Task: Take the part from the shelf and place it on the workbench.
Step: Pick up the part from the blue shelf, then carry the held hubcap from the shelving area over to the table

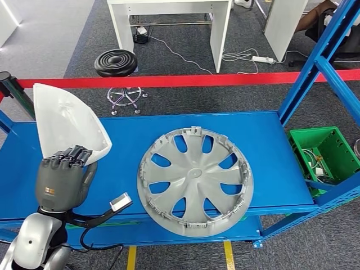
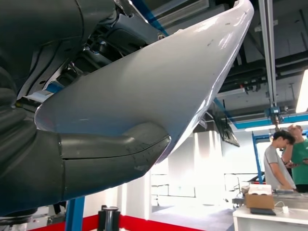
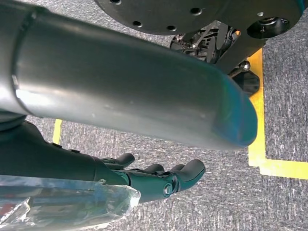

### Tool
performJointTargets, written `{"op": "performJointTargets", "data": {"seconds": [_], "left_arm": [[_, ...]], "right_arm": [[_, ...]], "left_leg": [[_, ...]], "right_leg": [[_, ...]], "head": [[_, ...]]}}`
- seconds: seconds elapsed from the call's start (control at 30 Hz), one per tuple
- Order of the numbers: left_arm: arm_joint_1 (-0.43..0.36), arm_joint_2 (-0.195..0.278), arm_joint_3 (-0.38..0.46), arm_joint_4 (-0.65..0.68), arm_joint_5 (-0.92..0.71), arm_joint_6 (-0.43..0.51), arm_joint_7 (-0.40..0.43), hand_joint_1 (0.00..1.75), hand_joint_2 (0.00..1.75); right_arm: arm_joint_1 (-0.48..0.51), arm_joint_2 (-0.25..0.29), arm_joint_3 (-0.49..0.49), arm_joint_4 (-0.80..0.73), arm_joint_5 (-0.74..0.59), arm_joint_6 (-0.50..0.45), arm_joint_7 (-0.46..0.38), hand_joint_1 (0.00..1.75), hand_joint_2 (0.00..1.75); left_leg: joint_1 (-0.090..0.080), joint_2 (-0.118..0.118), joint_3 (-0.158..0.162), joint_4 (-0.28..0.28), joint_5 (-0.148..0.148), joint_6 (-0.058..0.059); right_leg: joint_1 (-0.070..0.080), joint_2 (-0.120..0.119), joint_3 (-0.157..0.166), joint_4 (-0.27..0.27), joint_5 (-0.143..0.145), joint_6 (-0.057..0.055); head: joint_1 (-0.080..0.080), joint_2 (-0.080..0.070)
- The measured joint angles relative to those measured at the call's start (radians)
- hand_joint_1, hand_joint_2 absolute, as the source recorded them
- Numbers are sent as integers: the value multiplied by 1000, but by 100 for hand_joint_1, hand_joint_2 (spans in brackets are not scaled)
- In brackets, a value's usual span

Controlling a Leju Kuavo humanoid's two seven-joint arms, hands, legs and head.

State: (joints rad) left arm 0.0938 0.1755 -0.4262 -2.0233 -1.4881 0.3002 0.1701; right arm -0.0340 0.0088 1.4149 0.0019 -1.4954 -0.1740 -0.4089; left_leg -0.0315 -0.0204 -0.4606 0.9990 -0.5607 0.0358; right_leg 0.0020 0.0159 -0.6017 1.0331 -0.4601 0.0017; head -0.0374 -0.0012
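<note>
Now: left hand point(image 1: 63, 179) grips one white part point(image 1: 68, 121) (one hubcap point(image 1: 195, 180) on workbench point(image 1: 271, 152)).

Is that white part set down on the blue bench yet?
No. The left hand holds the white part tilted up above the blue workbench.

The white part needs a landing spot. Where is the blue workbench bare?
Bare blue top lies between the left hand, which holds the white part, and the grey wheel cover, and between that cover and the green bin. The middle is crowded.
</note>
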Motion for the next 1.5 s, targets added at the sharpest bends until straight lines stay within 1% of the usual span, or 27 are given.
{"op": "performJointTargets", "data": {"seconds": [0.17, 0.23, 0.33, 0.37, 0.4, 0.43, 0.53, 0.6, 0.67, 0.73, 0.77, 0.83, 0.87, 0.9, 0.93, 0.97, 1.03, 1.1, 1.2, 1.23, 1.27, 1.3, 1.37, 1.4, 1.43, 1.47, 1.5], "left_arm": [[0, 0, -1, 0, 0, 0, 0, 175, 175], [0, -1, -2, 0, 0, 0, 1, 175, 175], [3, -1, -2, 0, 0, -1, 3, 175, 175], [4, -1, -2, 0, 0, -1, 3, 175, 175], [5, -1, -3, 0, 0, -2, 3, 175, 175], [5, -1, -3, 0, 0, -2, 3, 175, 175], [6, -1, -4, 0, 0, -2, 3, 175, 175], [6, -1, -5, 0, 0, -2, 3, 175, 175], [7, 0, -5, 0, 0, -3, 3, 175, 175], [7, 0, -6, 0, 0, -3, 3, 175, 175], [6, 1, -7, 0, 0, -2, 3, 175, 175], [7, 1, -9, 0, 0, -2, 3, 175, 175], [8, 1, -10, 0, 0, -3, 3, 175, 175], [9, 2, -11, 0, 0, -3, 3, 175, 175], [9, 2, -11, 0, 0, -3, 3, 175, 175], [9, 2, -11, 0, 0, -3, 3, 175, 175], [8, 2, -12, 0, 0, -3, 3, 175, 175], [7, 1, -13, 0, 0, -3, 3, 175, 175], [7, 2, -14, 0, 0, -3, 3, 175, 175], [7, 1, -14, 0, 0, -3, 3, 175, 175], [8, 1, -14, 0, 0, -3, 3, 175, 175], [8, 1, -14, 0, 0, -3, 3, 175, 175], [11, 1, -14, 1, 0, -3, 3, 175, 175], [13, 1, -14, 1, 0, -3, 3, 175, 175], [15, 1, -13, 2, 0, -3, 3, 175, 175], [17, 1, -13, 2, 0, -3, 3, 175, 175], [19, 1, -12, 2, 0, -3, 3, 175, 175]], "right_arm": [[0, 3, 0, 0, 0, 0, 0, 0, 0], [0, 3, 0, 0, 0, 0, 0, 0, 0], [-1, 4, 0, 0, 0, 0, 0, 0, 0], [0, 4, 0, 0, 0, 0, 0, 0, 0], [0, 4, 0, 0, 0, 0, 0, 0, 0], [0, 5, 0, 0, 0, 0, 0, 0, 0], [-2, 5, 0, 0, 0, 0, 0, 0, 0], [-3, 5, 0, 0, 0, 0, 0, 0, 0], [-3, 7, 0, 0, 0, 0, 0, 0, 0], [-5, 10, 0, 0, 0, 0, 0, 0, 0], [-6, 11, 0, 0, 0, 0, 0, 0, 0], [-6, 11, 0, 0, 0, 0, 0, 0, 0], [-6, 11, 0, 0, 0, 0, 0, 0, 0], [-6, 11, 0, 0, 0, 0, 1, 0, 0], [-6, 11, 0, 0, 0, 0, 1, 0, 0], [-6, 11, 0, 0, 0, 0, 1, 0, 0], [-7, 11, 0, 0, 0, 0, 1, 0, 0], [-8, 12, 0, 0, 0, -1, 1, 0, 0], [-8, 12, 0, 0, 0, -2, 1, 0, 0], [-7, 12, 0, 0, 0, -2, 1, 0, 0], [-7, 12, 0, 0, 0, -3, 2, 0, 0], [-7, 12, 0, 0, 0, -3, 2, 0, 0], [-8, 12, 0, 0, 0, -3, 3, 0, 0], [-9, 12, 0, 0, 0, -3, 3, 0, 0], [-10, 12, 0, 0, 0, -3, 3, 0, 0], [-10, 12, 0, 0, 0, -3, 3, 0, 0], [-11, 12, 0, 0, 0, -3, 3, 0, 0]], "left_leg": [[-3, 1, -1, -7, 16, 16], [5, 6, -2, -22, 34, 25], [9, 12, -11, -28, 44, 29], [9, 13, -14, -27, 45, 29], [9, 15, -15, -26, 46, 28], [9, 15, -16, -25, 46, 27], [7, 15, -18, -19, 42, 19], [6, 14, -25, -13, 43, 9], [6, 13, -32, -8, 43, -1], [6, 13, -46, 19, 15, -15], [9, 13, -62, 56, -15, -23], [19, 14, -111, 179, -87, -36], [24, 14, -132, 233, -108, -40], [28, 14, -140, 261, -112, -44], [31, 14, -129, 250, -94, -46], [34, 14, -98, 200, -61, -47], [36, 15, -18, 58, -7, -44], [31, 14, 20, -19, 10, -37], [27, 15, 4, -27, 30, -20], [28, 17, -5, -28, 41, -12], [30, 19, -17, -31, 54, -5], [31, 20, -32, -32, 67, 1], [28, 21, -63, -30, 91, 7], [26, 21, -80, -30, 102, 7], [25, 21, -95, -28, 114, 7], [23, 21, -110, -27, 125, 5], [22, 20, -123, -26, 134, 3]], "right_leg": [[-6, 1, -3, -6, 11, 15], [-4, -2, -19, 18, -13, 24], [-6, -7, -90, 184, -106, 29], [-7, -7, -109, 235, -123, 29], [-7, -8, -113, 255, -121, 29], [-7, -8, -98, 234, -99, 28], [-5, -7, 7, 53, -20, 18], [-3, -5, 37, 0, -15, 11], [-5, -6, 38, -10, -14, 4], [-11, -7, 35, -22, -11, -6], [-14, -9, 32, -26, -8, -11], [-13, -12, 19, -26, 0, -17], [-13, -14, 12, -24, 4, -17], [-13, -16, 4, -22, 9, -17], [-13, -18, -4, -20, 14, -15], [-13, -18, -11, -19, 19, -13], [-12, -18, -22, -17, 32, -7], [-13, -18, -28, -19, 48, 3], [-15, -17, -32, -28, 68, 22], [-16, -17, -41, -22, 54, 27], [-16, -17, -55, 5, 20, 31], [-17, -17, -74, 53, -30, 34], [-16, -17, -112, 186, -123, 38], [-16, -17, -117, 238, -138, 39], [-16, -17, -108, 262, -130, 39], [-15, -17, -80, 248, -106, 37], [-15, -17, -33, 200, -77, 34]], "head": [[0, 0], [3, 0], [8, 0], [8, 0], [8, 0], [8, 0], [8, 0], [7, 0], [7, 0], [2, 0], [-1, 0], [-5, 0], [-5, 0], [-5, 0], [-5, 0], [-5, 0], [-5, 0], [-5, 0], [-6, 0], [-6, 0], [-4, 0], [-3, 0], [-2, 0], [-3, 0], [-3, 0], [-3, 0], [-2, 0]]}}
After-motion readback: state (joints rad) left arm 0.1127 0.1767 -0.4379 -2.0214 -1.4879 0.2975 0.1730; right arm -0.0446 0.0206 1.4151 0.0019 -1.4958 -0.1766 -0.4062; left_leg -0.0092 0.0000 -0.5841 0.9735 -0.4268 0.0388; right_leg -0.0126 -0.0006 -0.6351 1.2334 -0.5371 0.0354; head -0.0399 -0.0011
